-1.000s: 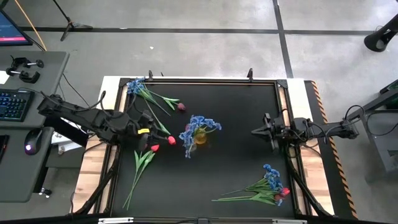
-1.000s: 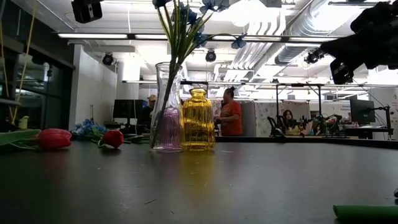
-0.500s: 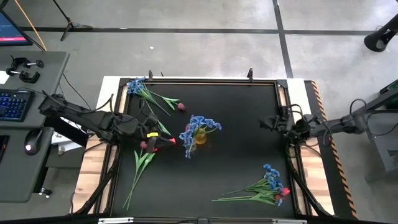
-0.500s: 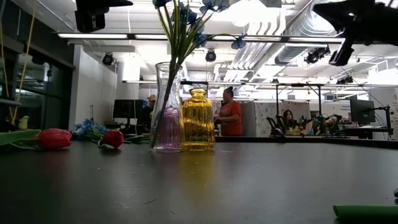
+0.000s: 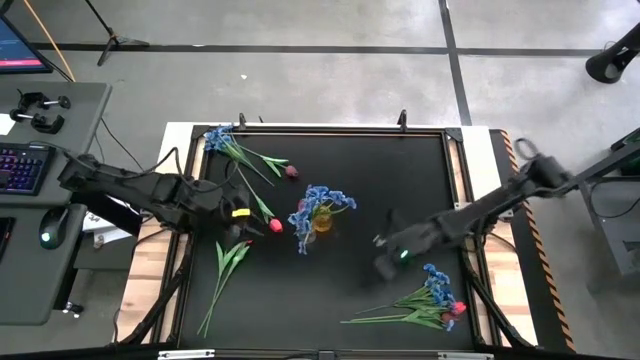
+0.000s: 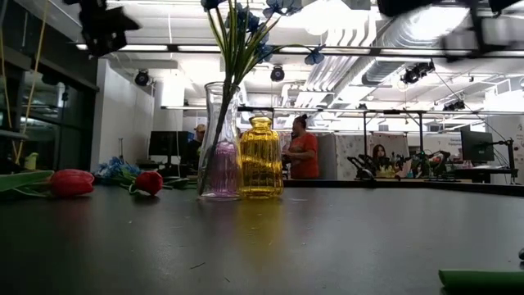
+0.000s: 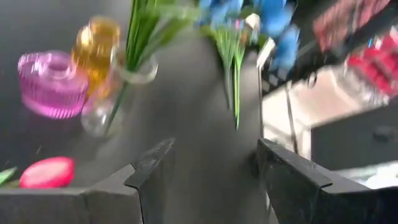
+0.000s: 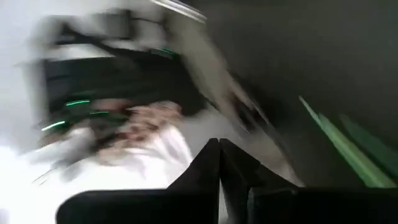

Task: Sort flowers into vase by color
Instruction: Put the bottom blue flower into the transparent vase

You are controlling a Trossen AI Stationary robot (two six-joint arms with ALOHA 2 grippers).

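Observation:
A clear vase (image 6: 219, 123) at the table's middle holds blue flowers (image 5: 322, 200). A pink vase (image 7: 50, 84) and a yellow vase (image 6: 260, 156) stand beside it. A red tulip (image 5: 275, 226) lies on the table just left of the vases, its head also showing in the left wrist view (image 7: 46, 172). My left gripper (image 5: 250, 216) hovers open beside that tulip, with nothing between its fingers (image 7: 155, 171). My right gripper (image 5: 382, 245) is shut and empty, above the table right of the vases and blurred. A mixed bunch of flowers (image 5: 425, 300) lies at the near right.
More blue flowers (image 5: 222, 138) and a maroon tulip (image 5: 291, 171) lie at the far left. Green stems (image 5: 225, 272) lie at the near left. People (image 6: 304, 147) and desks show in the room beyond the table's far edge.
My right gripper has swung fast from the table's right edge toward the middle and the near side, rolling as it went, and stays shut. My left gripper has tipped down a little and turned beside the red tulip. The flowers and vases have not moved.

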